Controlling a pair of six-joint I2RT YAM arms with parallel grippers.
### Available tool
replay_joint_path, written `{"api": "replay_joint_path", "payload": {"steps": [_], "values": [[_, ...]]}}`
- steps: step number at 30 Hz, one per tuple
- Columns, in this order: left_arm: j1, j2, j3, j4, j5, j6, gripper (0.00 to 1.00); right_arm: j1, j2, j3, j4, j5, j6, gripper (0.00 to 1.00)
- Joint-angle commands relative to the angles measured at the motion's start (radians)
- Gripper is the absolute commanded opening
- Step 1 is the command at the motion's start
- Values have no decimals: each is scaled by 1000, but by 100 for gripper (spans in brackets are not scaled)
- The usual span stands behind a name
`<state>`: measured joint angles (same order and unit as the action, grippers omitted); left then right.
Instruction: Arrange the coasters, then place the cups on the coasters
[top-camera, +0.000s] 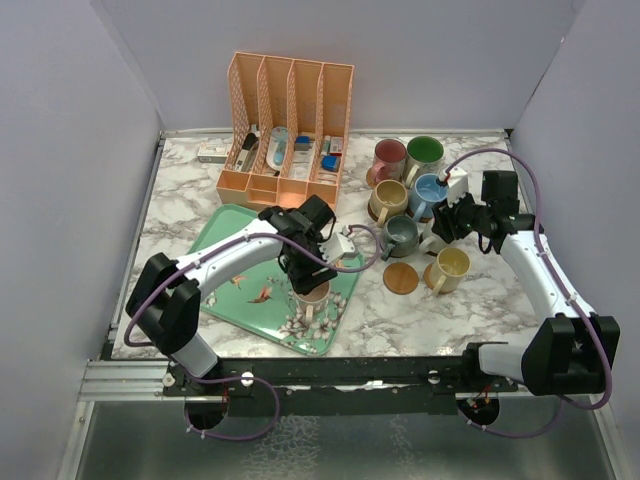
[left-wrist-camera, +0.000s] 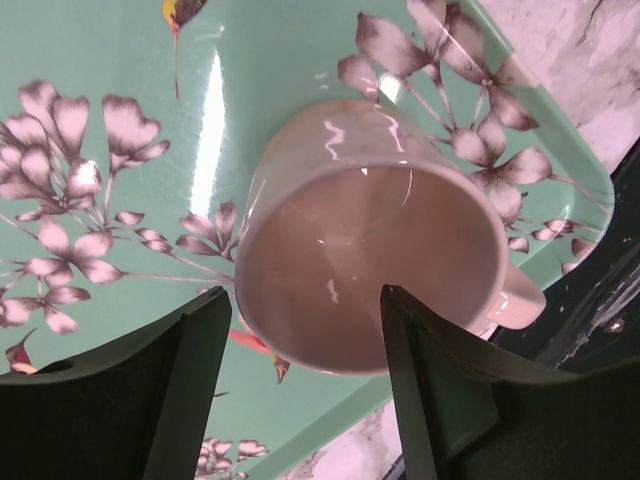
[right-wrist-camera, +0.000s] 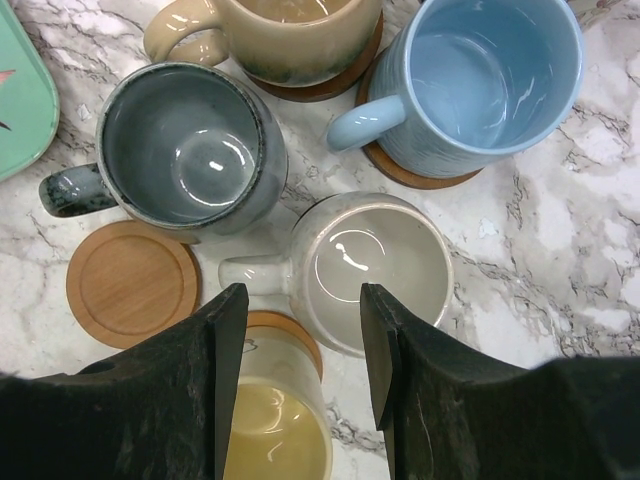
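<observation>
One bare coaster (right-wrist-camera: 130, 283) lies beside the grey cup (right-wrist-camera: 185, 150) on the counter (right-wrist-camera: 560, 260). Left gripper (left-wrist-camera: 300, 295), jaws apart, straddles the rim of a pale pink cup (left-wrist-camera: 370, 230) on the tray (left-wrist-camera: 90, 45); right gripper (right-wrist-camera: 302, 290), jaws apart, hovers over a white cup (right-wrist-camera: 385, 265).

Bright, even, diffuse light from overhead. Top view is sharp, with short soft shadows under the arms on the white-grey marbled tabletop (top-camera: 400, 310). It's wide-angle, so the walls splay outward. In the left wrist view the glossy mint-green floral tray (left-wrist-camera: 100, 50) carries a long white glare streak, and there are specular spots on the pale pinkish ceramic mug (left-wrist-camera: 370, 250). In the right wrist view small highlights sit in the bottoms of the grey-blue glazed mug (right-wrist-camera: 185, 150) and the cream glazed mug (right-wrist-camera: 375, 265). The left gripper's black fingers (left-wrist-camera: 120, 400) and right gripper's black fingers (right-wrist-camera: 150, 400) render dark and slightly soft, with little surface detail.
</observation>
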<state>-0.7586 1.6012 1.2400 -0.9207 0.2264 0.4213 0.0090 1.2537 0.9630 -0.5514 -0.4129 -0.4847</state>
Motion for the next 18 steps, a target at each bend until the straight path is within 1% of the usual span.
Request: {"api": "replay_joint_path", "payload": {"steps": [1,7,14,18], "values": [[15,-36,-43,27,-51,-1,62,-4,8,-4,25,23,-15,50],[18,20,-17,26,-20,-9,43,-3,15,-2,23,24,-17,50],[16,81,52,23,-7,-32,26,-4,9,-2,23,28,-17,50],[15,120,100,6,1,-35,14,-4,7,-4,24,33,-17,49]]}}
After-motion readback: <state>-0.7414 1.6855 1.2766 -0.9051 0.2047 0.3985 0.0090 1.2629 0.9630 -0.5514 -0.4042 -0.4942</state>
